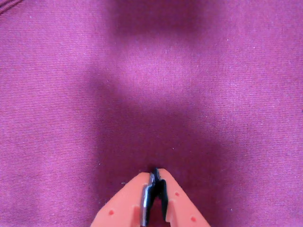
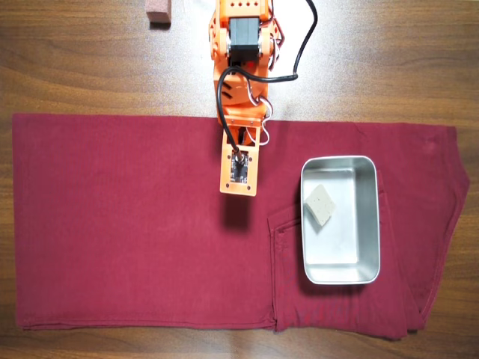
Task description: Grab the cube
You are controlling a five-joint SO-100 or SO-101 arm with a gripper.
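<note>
The cube (image 2: 321, 204) is a small pale beige-grey speckled block. It lies inside the metal tray (image 2: 340, 271), near its left wall, in the overhead view. It is out of the wrist view. My orange gripper (image 1: 155, 173) is shut and empty, its tips close over the bare dark red cloth (image 1: 151, 75). In the overhead view the gripper (image 2: 239, 191) sits under the orange arm, left of the tray and a little above the cube's level.
The dark red cloth (image 2: 135, 224) covers most of the wooden table (image 2: 90, 67). A reddish-brown block (image 2: 159, 11) lies on the wood at the top, left of the arm's base (image 2: 243, 30). The tray stands on the cloth's right part.
</note>
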